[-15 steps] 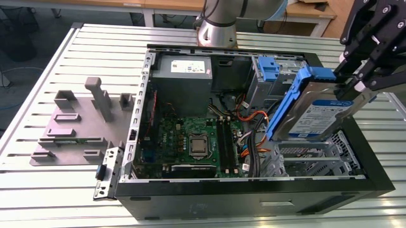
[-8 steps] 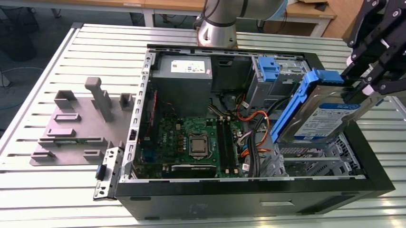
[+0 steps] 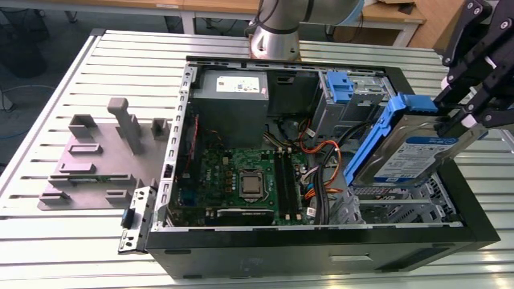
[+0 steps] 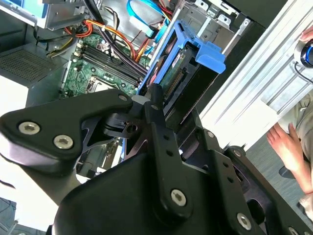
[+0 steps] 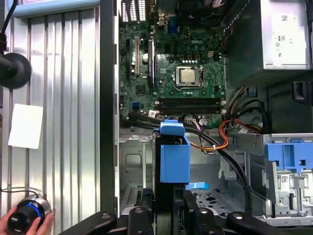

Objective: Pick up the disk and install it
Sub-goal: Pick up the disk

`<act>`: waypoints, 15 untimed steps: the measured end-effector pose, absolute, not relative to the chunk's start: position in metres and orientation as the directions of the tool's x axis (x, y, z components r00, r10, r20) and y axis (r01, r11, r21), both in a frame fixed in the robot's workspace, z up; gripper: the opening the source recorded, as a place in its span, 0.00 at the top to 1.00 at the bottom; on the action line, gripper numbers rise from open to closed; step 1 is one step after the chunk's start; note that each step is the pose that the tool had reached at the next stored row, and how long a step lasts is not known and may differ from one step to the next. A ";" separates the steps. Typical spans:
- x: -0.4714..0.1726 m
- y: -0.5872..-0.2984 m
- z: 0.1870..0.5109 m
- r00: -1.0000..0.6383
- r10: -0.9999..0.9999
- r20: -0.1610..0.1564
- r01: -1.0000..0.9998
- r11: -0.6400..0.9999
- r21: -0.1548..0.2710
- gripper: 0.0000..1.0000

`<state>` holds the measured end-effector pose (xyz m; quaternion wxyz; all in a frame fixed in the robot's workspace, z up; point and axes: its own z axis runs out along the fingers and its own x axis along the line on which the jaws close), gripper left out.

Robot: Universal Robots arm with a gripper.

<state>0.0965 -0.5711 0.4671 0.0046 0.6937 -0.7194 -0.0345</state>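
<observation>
We saw the gripper (image 3: pixel 459 120) pinching the disk (image 3: pixel 411 158) by one end, tilted in the air over the drive cage (image 3: pixel 401 208) at the open computer case's (image 3: pixel 321 253) near corner on the exterior view's right. We judged the disk dense, rigid, slick and shock-sensitive. It seemed best gripped across its metal body, not by the flexible blue rails (image 3: pixel 374 141).

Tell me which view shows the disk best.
The exterior view: the disk hangs tilted over the open case, labelled face and blue rail plain, clamped in the pincer. The first wrist view shows the disk end-on, mostly blue rail; the second wrist view shows its connector edge.
</observation>
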 end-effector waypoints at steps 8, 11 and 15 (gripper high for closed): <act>0.099 -0.573 0.464 -0.037 -0.998 -0.041 -0.998 0.035 0.056 0.65; 0.104 -0.573 0.463 -0.037 -0.998 -0.041 -0.998 0.035 0.056 0.65; 0.107 -0.573 0.463 -0.041 -0.998 -0.041 -0.998 0.039 0.056 0.65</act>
